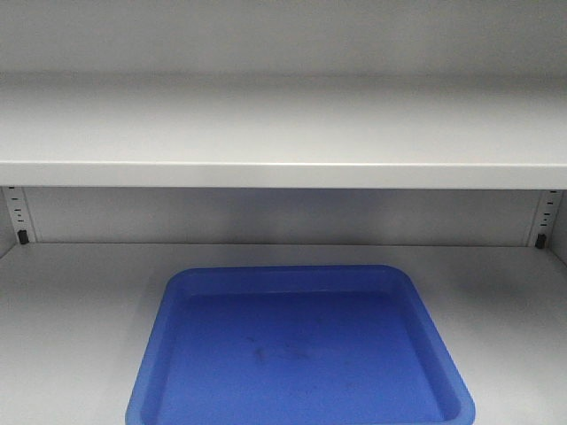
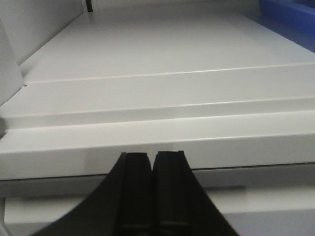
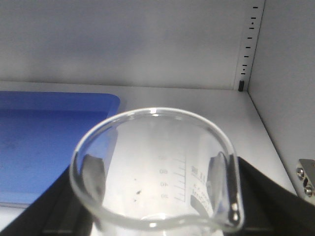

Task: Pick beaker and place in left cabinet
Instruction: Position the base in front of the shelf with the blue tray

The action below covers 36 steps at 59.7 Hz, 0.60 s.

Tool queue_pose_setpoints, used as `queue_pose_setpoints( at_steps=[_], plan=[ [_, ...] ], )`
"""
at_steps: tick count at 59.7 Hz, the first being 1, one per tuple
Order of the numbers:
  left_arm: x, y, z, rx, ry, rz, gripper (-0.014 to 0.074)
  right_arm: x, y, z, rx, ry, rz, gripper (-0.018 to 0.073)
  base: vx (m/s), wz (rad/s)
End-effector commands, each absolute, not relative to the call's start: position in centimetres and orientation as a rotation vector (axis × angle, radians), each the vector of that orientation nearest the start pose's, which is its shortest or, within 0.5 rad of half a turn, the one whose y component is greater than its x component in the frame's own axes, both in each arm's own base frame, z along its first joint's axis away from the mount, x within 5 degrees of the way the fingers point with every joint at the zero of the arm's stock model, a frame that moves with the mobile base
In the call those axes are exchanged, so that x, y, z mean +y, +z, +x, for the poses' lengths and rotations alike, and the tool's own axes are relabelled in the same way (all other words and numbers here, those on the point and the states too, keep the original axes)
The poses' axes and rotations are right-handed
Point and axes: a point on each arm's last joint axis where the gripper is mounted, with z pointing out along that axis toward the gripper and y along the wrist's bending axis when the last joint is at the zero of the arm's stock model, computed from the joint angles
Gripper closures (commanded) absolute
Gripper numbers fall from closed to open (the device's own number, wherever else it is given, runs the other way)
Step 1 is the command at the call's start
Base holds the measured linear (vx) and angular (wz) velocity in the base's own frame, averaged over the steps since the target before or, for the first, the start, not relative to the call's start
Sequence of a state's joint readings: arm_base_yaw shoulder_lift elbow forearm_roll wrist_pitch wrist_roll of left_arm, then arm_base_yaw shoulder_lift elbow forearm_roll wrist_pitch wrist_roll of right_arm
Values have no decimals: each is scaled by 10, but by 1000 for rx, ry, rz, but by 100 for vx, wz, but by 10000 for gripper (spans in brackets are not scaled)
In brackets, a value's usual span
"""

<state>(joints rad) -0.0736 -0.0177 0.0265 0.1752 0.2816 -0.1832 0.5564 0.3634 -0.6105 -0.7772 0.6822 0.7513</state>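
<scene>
Sitting between the two dark fingers (image 3: 93, 174) of the right gripper (image 3: 157, 179), the beaker (image 3: 162, 164) is held tight, with one finger on each side of the glass. It stands straight up with its round mouth at the top. Small white marks run down its wall. I cannot tell if its bottom touches anything, as that part is cut off.

The beaker is in front of the cabinet (image 1: 283, 217), toward the right side. A blue tray (image 1: 301, 345) lies inside the cabinet, farther left, and the two are apart. The tray has some faint dark smudges on it. A rail (image 3: 248, 44) with little black slots goes up the back right corner, behind the beaker. A flat grey shelf (image 1: 283, 173) runs across above the tray.

The left gripper (image 2: 151, 164) is closed, with its fingers pressed together. It hangs low in front of the cabinet's front edge, over on the left side.
</scene>
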Motion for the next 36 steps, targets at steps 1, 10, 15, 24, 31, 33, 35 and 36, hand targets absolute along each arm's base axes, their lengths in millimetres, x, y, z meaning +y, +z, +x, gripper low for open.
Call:
queue_pose_setpoints(
  at_steps=[1, 10, 15, 24, 31, 33, 35, 36],
  plan=[
    [-1, 192, 55, 1666, -40, 21, 593, -1, 361, 73, 1659, 67, -114, 560, 0, 0],
    [-1, 192, 55, 1666, -40, 21, 593, -1, 361, 73, 1659, 67, -114, 560, 0, 1],
    [-1, 192, 55, 1666, -40, 21, 593, -1, 361, 73, 1659, 67, -114, 560, 0, 0],
    [-1, 192, 55, 1666, -40, 21, 593, -1, 361, 73, 1659, 67, -114, 560, 0, 0],
    [-1, 192, 55, 1666, -40, 21, 593, 0, 361, 73, 1659, 70, -113, 560, 0, 0],
    [-1, 192, 55, 1666, -40, 21, 593, 0, 361, 73, 1658, 75, -113, 560, 0, 0],
    [-1, 192, 55, 1666, -40, 21, 593, 0, 361, 73, 1659, 79, -113, 560, 0, 0],
    [-1, 192, 55, 1666, -40, 21, 593, 0, 361, 73, 1660, 86, -110, 560, 0, 0]
  ],
)
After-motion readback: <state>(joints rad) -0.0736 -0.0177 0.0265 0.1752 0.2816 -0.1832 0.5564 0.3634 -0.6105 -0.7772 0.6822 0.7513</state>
